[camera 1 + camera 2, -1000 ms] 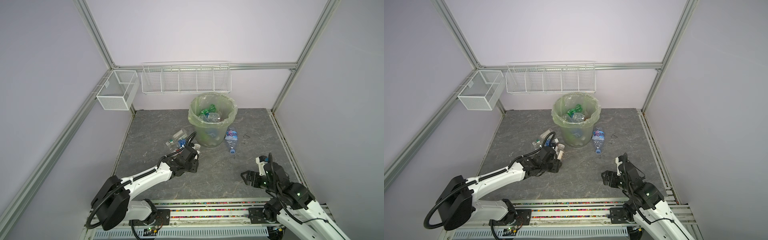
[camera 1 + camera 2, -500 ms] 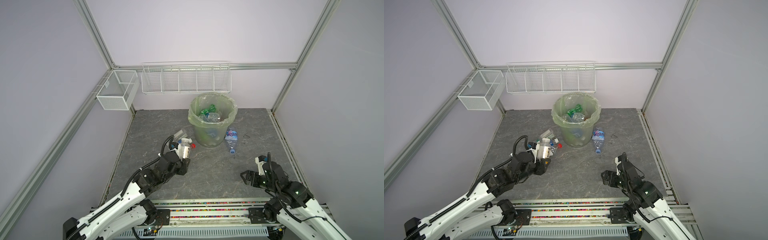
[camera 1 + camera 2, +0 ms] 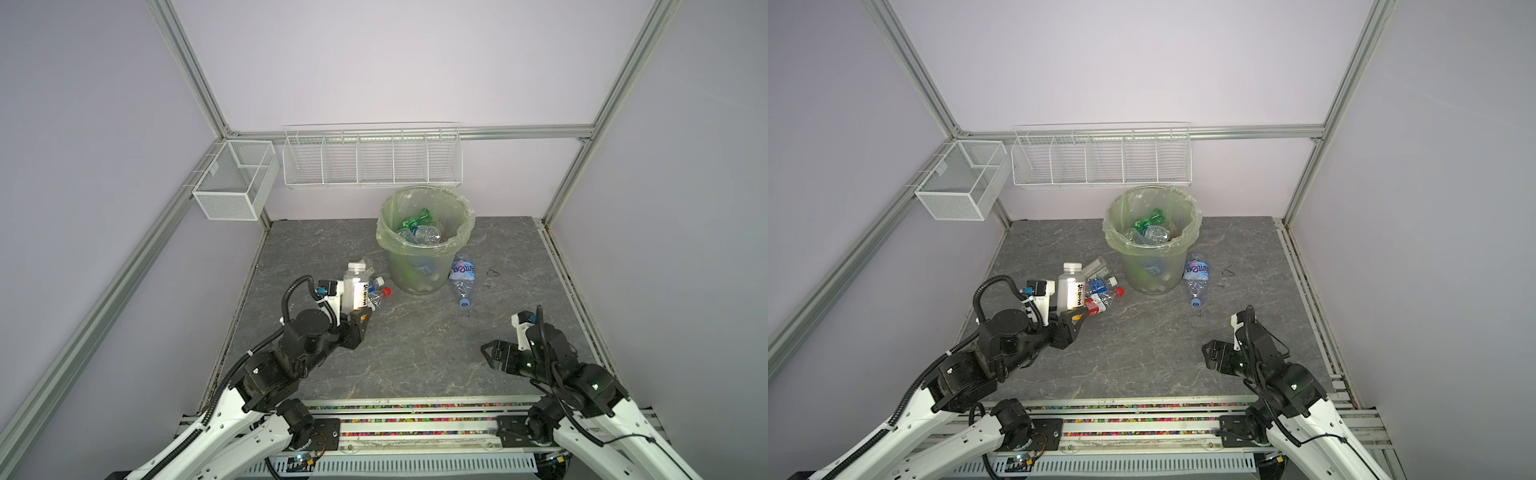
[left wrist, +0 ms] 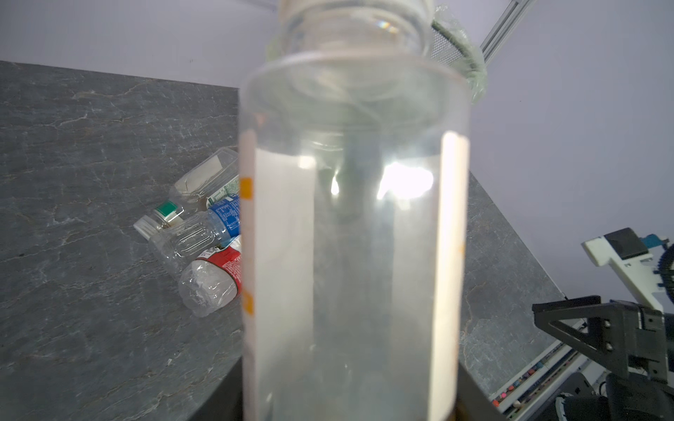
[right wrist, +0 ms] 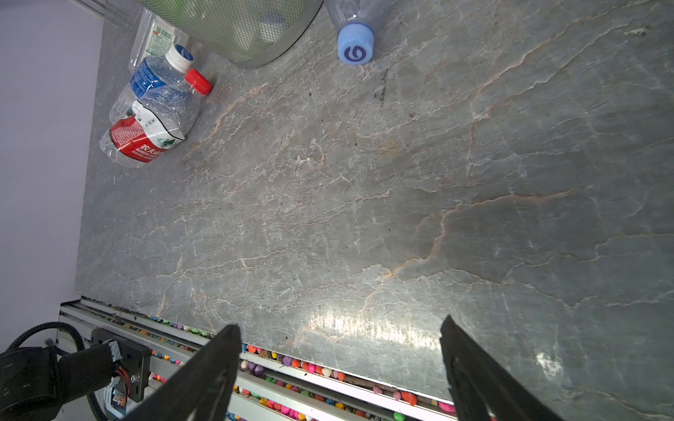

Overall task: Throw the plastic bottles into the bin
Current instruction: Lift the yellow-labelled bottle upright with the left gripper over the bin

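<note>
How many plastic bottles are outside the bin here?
5. A white-capped bottle upright in the left gripper; a clear bottle, a blue-labelled bottle and a red-labelled bottle lying clustered left of the bin; a blue-capped bottle lying right of it. The cluster may hide another.

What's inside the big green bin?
Inside the bin lie a green bottle and clear bottles on top. More shapes show faintly through its wall; what lies underneath is covered.
</note>
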`<action>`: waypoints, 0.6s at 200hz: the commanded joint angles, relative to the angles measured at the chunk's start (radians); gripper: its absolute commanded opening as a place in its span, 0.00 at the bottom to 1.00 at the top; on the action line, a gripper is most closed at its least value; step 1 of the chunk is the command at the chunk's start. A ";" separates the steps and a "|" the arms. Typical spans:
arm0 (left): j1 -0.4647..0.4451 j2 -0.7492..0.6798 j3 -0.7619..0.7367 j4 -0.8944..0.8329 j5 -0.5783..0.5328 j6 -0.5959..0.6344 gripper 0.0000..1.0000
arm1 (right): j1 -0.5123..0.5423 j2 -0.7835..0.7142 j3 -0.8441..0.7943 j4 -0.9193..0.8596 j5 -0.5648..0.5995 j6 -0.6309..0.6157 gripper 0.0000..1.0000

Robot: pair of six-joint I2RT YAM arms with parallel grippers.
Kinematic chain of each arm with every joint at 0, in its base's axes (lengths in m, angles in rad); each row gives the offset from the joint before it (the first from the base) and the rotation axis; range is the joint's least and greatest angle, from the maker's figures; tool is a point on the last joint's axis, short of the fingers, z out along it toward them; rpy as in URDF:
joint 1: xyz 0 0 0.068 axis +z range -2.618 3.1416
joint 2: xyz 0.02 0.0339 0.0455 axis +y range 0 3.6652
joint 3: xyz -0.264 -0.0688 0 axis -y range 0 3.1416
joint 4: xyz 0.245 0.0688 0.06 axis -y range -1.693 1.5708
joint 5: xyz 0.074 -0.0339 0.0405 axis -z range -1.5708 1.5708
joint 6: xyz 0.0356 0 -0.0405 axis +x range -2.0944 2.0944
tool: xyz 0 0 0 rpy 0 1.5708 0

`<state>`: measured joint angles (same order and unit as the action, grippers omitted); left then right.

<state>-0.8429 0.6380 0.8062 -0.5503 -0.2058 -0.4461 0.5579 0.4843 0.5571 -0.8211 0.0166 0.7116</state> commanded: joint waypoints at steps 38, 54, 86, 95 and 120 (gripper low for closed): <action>-0.003 0.046 0.128 0.075 -0.014 0.086 0.35 | -0.001 -0.003 -0.002 0.013 -0.013 0.029 0.88; -0.004 0.070 0.148 0.110 -0.010 0.096 0.34 | -0.001 -0.005 -0.005 0.013 -0.015 0.028 0.88; -0.004 0.111 0.171 0.211 -0.013 0.127 0.34 | -0.002 -0.010 -0.009 0.008 -0.010 0.027 0.88; -0.004 0.132 0.187 0.230 -0.013 0.138 0.34 | 0.000 -0.012 -0.011 0.007 -0.008 0.026 0.88; -0.004 0.201 0.251 0.245 -0.006 0.164 0.34 | -0.001 -0.012 -0.016 0.009 -0.008 0.025 0.88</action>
<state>-0.8429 0.7925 0.9855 -0.3767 -0.2096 -0.3279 0.5579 0.4828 0.5571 -0.8207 0.0093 0.7231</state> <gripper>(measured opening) 0.559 0.883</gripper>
